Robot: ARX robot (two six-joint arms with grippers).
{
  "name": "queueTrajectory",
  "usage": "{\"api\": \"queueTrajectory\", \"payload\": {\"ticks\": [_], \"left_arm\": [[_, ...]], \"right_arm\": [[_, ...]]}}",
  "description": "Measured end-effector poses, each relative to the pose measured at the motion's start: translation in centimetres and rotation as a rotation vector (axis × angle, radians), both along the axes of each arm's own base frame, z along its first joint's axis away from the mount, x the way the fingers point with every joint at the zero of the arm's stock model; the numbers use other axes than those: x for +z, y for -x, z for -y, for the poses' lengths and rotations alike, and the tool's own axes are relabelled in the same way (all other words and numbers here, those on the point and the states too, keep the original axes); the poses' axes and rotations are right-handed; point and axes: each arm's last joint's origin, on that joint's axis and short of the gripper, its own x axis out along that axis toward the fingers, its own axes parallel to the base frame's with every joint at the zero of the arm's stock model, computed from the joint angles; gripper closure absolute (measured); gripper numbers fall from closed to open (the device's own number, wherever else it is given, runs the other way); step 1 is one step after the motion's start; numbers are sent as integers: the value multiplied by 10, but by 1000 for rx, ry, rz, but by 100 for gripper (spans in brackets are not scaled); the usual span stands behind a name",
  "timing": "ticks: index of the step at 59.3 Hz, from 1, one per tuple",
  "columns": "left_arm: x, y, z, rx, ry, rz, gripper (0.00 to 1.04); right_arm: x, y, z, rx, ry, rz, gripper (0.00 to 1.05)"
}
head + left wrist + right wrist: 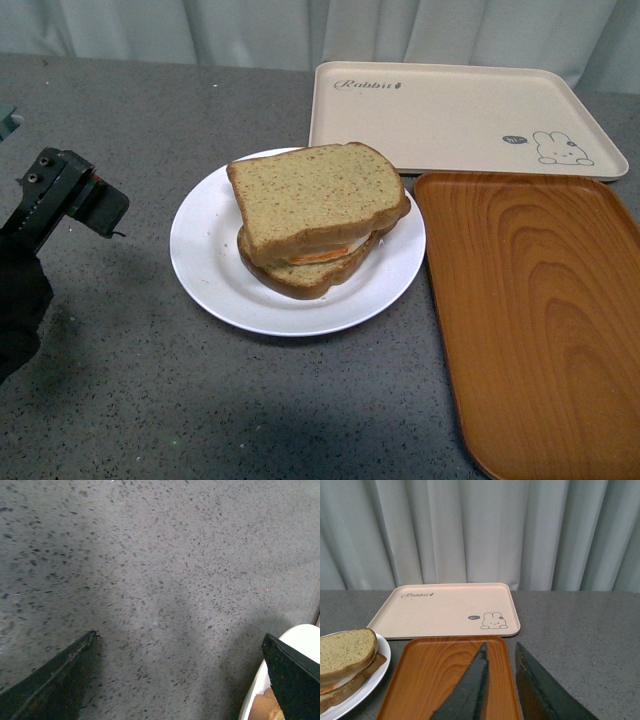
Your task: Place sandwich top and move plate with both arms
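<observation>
Sandwich top [315, 195] over lower slice [300, 283], on plate [205, 250].

The front view looks steeply down from the robot's body onto the desk [120, 400], fairly near. It has the plate [200, 250] central, the cream tray [450, 110] at 1 o'clock, the wood-grain tray [530, 320] at 4 o'clock and the left tool [85, 205] at 9 o'clock. The left wrist view faces obliquely down, very close to the desk, catching a sliver of the plate's rim. The right wrist view sits low, looking level across the desk toward the curtain [480, 530], over both trays. All three views share the plate.
</observation>
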Motion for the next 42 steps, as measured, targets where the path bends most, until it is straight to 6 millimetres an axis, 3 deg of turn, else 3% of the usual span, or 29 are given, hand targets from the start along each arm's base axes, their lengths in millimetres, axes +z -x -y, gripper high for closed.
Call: {"api": "queueTrajectory", "payload": {"ticks": [16, 24, 42], "left_arm": [[-2, -10, 20, -42, 76, 31, 6], [-4, -8, 33, -41, 166, 42, 6], [-5, 0, 55, -39, 280, 42, 6]], "right_arm": [[0, 0, 0, 0, 0, 0, 40], [0, 0, 0, 0, 0, 0, 8], [0, 0, 0, 0, 0, 0, 9]]}}
